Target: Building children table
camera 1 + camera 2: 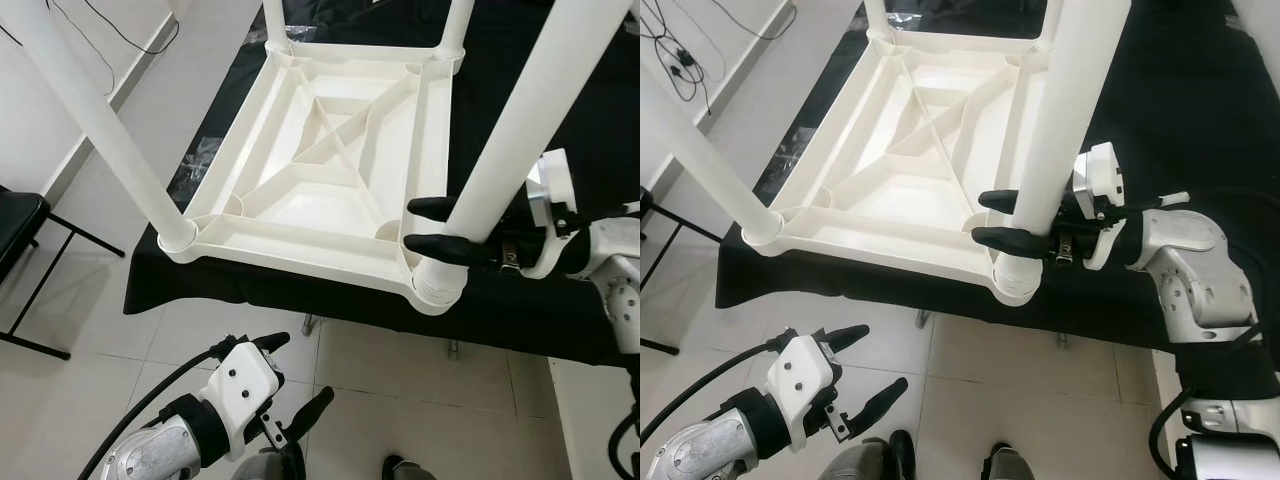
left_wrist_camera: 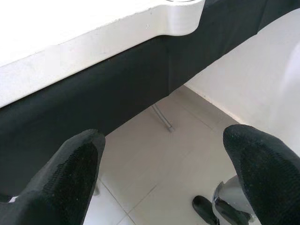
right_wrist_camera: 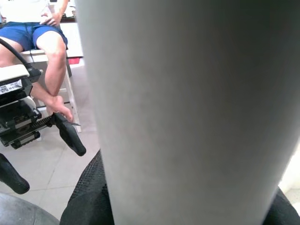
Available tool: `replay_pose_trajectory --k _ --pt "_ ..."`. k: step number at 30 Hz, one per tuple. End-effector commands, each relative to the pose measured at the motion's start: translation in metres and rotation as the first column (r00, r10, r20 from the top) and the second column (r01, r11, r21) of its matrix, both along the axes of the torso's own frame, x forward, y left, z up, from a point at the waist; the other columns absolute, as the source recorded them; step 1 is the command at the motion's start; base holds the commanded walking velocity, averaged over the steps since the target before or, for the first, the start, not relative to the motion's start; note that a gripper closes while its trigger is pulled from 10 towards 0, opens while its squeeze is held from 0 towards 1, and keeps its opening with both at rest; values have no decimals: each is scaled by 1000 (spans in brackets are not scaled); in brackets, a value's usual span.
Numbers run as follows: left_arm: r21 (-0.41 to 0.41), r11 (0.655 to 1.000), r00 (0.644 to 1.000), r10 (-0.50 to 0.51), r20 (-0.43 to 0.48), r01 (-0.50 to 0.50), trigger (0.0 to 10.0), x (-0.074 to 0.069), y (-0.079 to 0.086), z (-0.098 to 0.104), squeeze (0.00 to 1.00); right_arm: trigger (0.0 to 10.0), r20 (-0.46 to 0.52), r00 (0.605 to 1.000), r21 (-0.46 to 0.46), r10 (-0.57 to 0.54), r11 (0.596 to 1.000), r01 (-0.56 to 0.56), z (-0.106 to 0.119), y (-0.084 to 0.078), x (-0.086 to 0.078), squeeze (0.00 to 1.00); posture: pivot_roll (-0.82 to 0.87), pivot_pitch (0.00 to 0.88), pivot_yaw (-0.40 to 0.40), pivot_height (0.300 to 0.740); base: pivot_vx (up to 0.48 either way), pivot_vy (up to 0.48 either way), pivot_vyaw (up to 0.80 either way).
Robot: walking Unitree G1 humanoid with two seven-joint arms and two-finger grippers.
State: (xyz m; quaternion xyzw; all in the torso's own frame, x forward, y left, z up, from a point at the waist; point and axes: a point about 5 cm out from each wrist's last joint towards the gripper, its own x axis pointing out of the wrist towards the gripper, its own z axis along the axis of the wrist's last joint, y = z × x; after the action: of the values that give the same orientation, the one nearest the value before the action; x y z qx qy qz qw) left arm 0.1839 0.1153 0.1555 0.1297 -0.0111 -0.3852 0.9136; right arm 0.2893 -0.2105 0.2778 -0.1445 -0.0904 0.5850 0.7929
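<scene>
Tabletop [image 1: 330, 150], white plastic, lies upside down on the black-draped desk [image 1: 560, 120], ribbed underside up, its near edge at the desk's near edge. Four legs stand in the corner sockets: near right leg [image 1: 520, 130], near left leg [image 1: 90, 110], two far ones cut off at 12 o'clock.

Right tool [image 1: 440, 228] closed around the near right leg just above its socket [image 1: 436, 282], one finger either side, touching it. In the right wrist view the leg [image 3: 187, 108] stands close before the camera.

Left tool [image 1: 855, 365] low at 7 o'clock, just above desk height, over the tiled floor [image 1: 380, 380]; fingers spread wide, holding nothing. Its wrist view looks under the desk edge at the cloth.

Step in hand, as I judge it: seating this leg fully. Best to press straight down along the leg's axis, grip kept low by the socket, no sideways lean. The tabletop could slide on the cloth; the free tool might steady its near edge.

Around: black chair [image 1: 20, 235] at 9 o'clock, cables [image 1: 670, 45] on the wall at 10 o'clock, a seated person's legs [image 3: 47, 51] in the right wrist view. Nothing blocks the socket.
</scene>
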Motion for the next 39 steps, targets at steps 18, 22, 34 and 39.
replay_pose_trajectory --k 18,22,34,39 --pt "2 1000 1000 -9 5 9 10000 -4 0 1 0 10000 -55 998 -96 -4 995 -2 -34 35 -2 0 32 309 64 740 0 0 0" --pt "1 1000 1000 -10 4 10 10000 -4 0 1 0 10000 -53 996 -91 -70 994 65 -35 35 2 0 28 307 62 740 0 0 0" --pt "-2 1000 1000 -7 4 7 10000 -4 -1 0 0 10000 -67 958 -38 -280 960 278 -32 23 16 0 19 303 59 740 0 0 0" --pt "-1 1000 1000 -7 4 7 10000 -4 -1 0 0 10000 -78 944 -1 -320 947 321 -29 20 20 0 21 303 59 740 0 0 0"
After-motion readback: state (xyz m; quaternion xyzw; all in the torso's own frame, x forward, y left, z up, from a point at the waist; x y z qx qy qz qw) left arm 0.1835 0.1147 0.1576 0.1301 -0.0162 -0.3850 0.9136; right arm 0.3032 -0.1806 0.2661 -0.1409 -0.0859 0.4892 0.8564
